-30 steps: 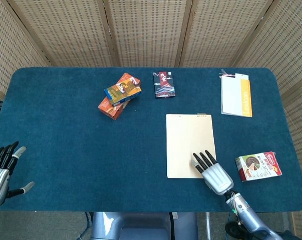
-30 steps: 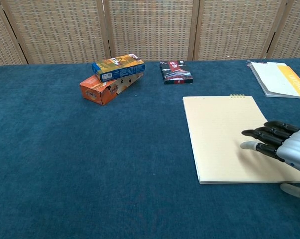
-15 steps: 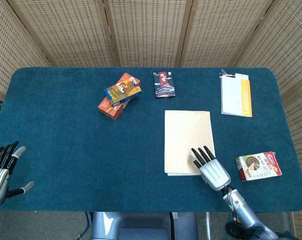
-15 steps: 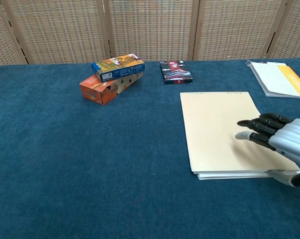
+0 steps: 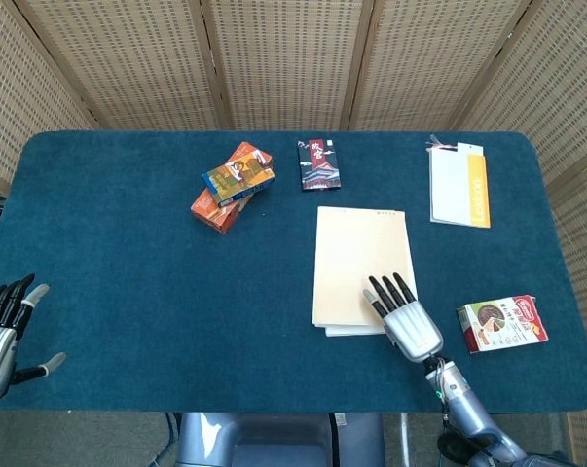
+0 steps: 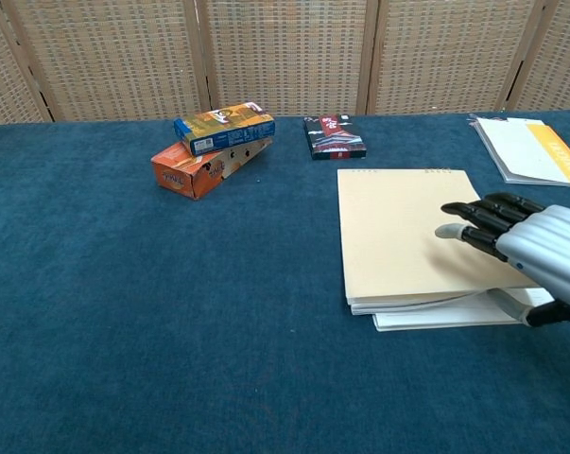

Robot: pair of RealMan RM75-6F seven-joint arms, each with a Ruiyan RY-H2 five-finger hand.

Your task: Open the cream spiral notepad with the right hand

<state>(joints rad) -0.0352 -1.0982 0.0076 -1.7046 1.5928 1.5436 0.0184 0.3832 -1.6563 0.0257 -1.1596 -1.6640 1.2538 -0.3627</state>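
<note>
blue table [image 5: 128,282]: left hand [image 5: 1,331] only in head view

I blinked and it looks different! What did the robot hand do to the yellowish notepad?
The right robot hand slid the notepad's cream cover up and away, toward the far edge; white pages now peek out below. The left robot hand and the boxes stayed put.

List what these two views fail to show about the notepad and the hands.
- Notepad: whether the right hand grips the cover's near right corner; chest view, the hand covers it.
- Pages under the cover: any writing; both views, the cover hides them.
- Spiral binding: too small in the head view.
- Left hand: cut off by the head view's left edge; absent from the chest view.
</note>
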